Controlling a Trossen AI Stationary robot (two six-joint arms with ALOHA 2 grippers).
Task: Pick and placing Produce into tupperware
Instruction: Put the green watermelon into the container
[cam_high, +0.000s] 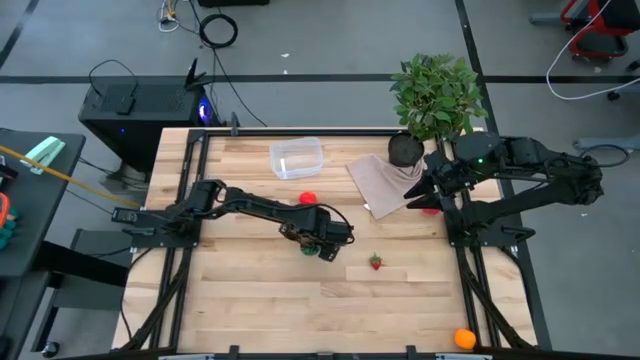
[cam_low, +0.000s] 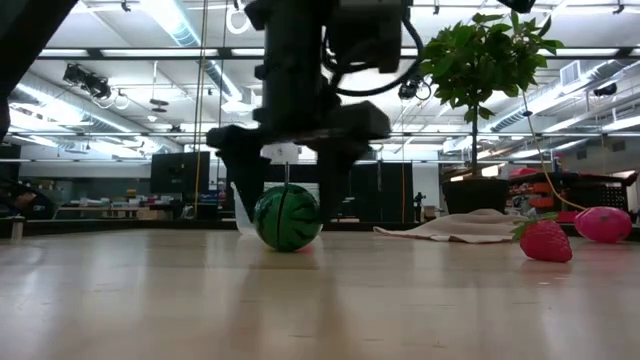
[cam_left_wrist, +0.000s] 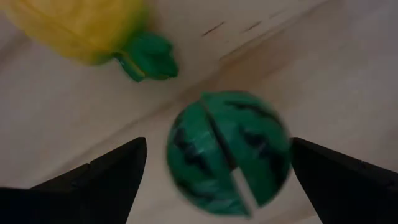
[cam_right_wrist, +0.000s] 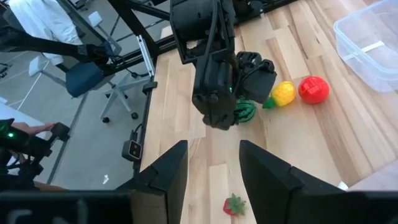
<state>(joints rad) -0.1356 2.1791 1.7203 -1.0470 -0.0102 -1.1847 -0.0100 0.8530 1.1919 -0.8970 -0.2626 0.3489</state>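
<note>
The dark-green striped ball (cam_left_wrist: 227, 152) rests on the table (cam_high: 400, 300), and my left gripper (cam_left_wrist: 217, 165) comes down over it, open. One finger stands on each side of the ball (cam_low: 287, 217). Just beyond it lie a yellow piece with a green leaf (cam_left_wrist: 81, 25) and a red ball (cam_high: 308, 199). A tiny strawberry (cam_high: 376, 262) lies toward the near edge. The clear tupperware (cam_high: 296, 158) stands at the far side. My right gripper (cam_right_wrist: 213, 180) is open and hovers by the right edge of the beige cloth (cam_high: 385, 180).
A potted leafy plant (cam_high: 430, 100) stands at the far right behind the cloth. A pink-red piece (cam_high: 430, 210) lies below my right gripper. An orange piece (cam_high: 464, 339) sits at the near right corner. Bare wood lies between the strawberry and the near edge.
</note>
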